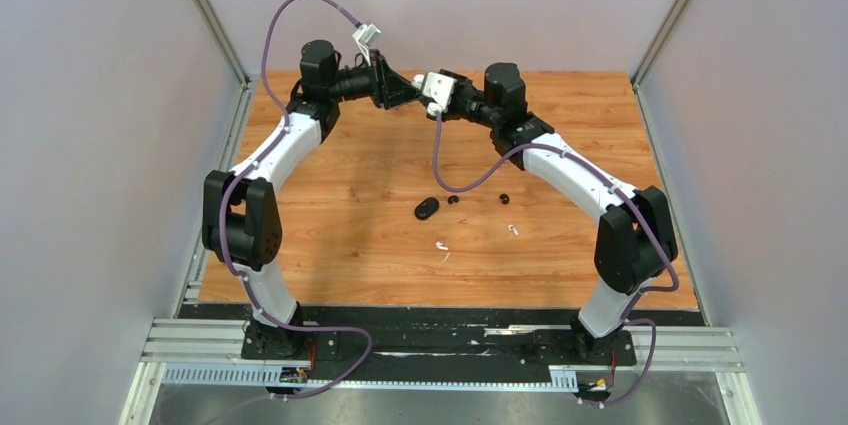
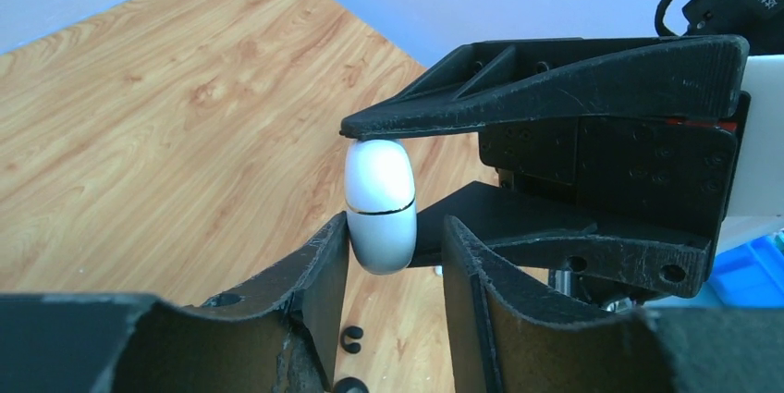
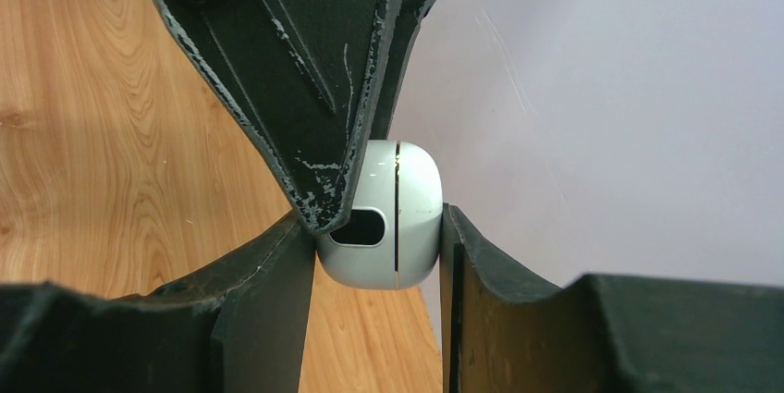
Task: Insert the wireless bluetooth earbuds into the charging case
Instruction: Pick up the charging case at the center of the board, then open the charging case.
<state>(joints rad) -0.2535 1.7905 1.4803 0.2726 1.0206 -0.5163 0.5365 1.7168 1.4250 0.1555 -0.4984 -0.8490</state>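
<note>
white charging case [image 2: 379,203]: aloft between both pincers, long axis upright in left wrist view, seam crosswise
right pincer [image 3: 374,227]: pinching case end to end
left pincer [image 2: 396,225]: half-spread round lower half, one finger touching
earbuds [image 1: 441,245]: loose on table [image 1: 330,245], well apart from case

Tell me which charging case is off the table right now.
The white case, held aloft in the right gripper; the black case lies on the wooden table.
</note>
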